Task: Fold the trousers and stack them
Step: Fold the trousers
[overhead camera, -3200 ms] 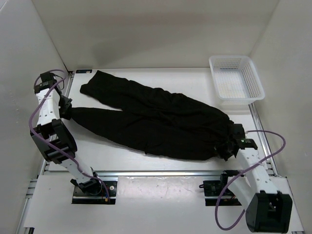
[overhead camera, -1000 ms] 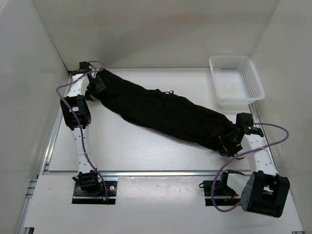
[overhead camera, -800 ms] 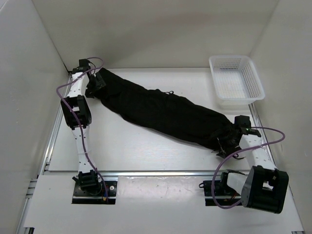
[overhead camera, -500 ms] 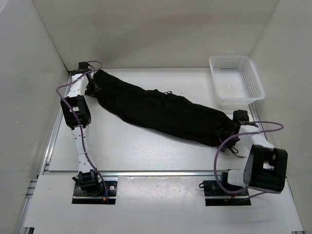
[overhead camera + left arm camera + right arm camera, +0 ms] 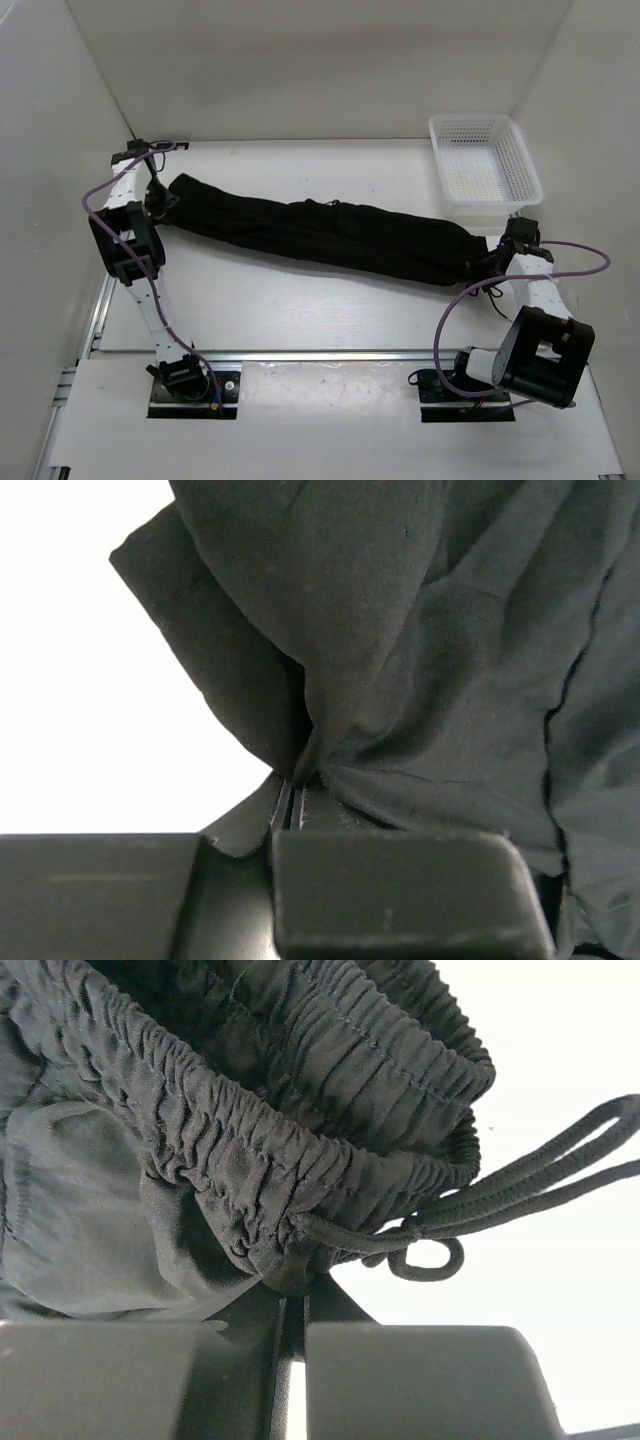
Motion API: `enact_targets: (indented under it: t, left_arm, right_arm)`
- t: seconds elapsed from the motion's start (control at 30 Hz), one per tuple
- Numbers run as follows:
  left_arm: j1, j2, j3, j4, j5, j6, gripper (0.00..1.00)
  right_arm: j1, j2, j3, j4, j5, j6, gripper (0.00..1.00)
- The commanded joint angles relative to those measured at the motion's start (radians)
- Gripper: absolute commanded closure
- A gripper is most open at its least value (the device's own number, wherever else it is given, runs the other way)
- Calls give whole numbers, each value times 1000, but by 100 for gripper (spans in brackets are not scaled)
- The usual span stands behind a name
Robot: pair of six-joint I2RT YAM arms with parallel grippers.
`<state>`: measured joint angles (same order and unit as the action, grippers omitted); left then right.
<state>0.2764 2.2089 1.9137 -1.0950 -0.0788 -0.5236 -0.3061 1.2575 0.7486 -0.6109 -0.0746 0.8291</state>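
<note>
So, trousers [image 5: 320,232]: one long black band across the table [image 5: 300,300], legs doubled lengthwise, stretched between both arms.
Left gripper [image 5: 160,197]: pinched on the leg ends.
Right gripper [image 5: 492,262]: clamped on the waistband, drawstring [image 5: 520,1195] dangling.
Our tip: we'd lower both ends evenly, hold tension, then fold end to end.
Writing: none we can read.

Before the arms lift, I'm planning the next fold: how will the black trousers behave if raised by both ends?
Probably very floppy: the trousers lie wrinkled and bunch into creases where the jaws pinch them, so the middle would likely sag. The drawstring lies loose and may trail or snag.
</note>
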Motion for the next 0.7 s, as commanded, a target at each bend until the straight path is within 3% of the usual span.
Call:
enact_targets:
  t: [0.0, 0.17, 0.23, 0.27, 0.3, 0.33, 0.4, 0.43, 0.47, 0.67]
  left_arm:
    - [47, -156, -74, 61, -182, -27, 90]
    - [47, -264, -263, 70, -228, -78, 90]
    - [47, -336, -336, 70, -271, -96, 90]
    - [47, -359, -353, 70, -280, -105, 90]
    - [47, -398, -366, 70, -280, -105, 86]
    - [72, -416, -375, 70, -280, -105, 72]
    - [90, -461, -375, 60, -280, -105, 38]
    - [99, -474, -375, 60, -244, -105, 23]
    - [118, -483, -364, 60, -227, -95, 14]
    - [198, -447, -364, 69, -113, -95, 15]
  right_arm:
    - [-34, -35, 20, -58, 105, -48, 100]
    - [-34, -128, -2, -140, 130, -67, 99]
    - [-34, -194, -2, -171, 139, -67, 88]
    - [-34, -216, -2, -185, 139, -67, 76]
    - [-34, -246, -2, -222, 156, -79, 33]
    - [-34, -247, 18, -240, 191, -79, 18]
    - [-34, -268, 43, -268, 235, -103, 6]
    - [-34, -268, 70, -268, 246, -114, 4]
    - [-34, -268, 87, -268, 246, -114, 4]
    - [-34, -190, 198, -181, -19, -246, 3]
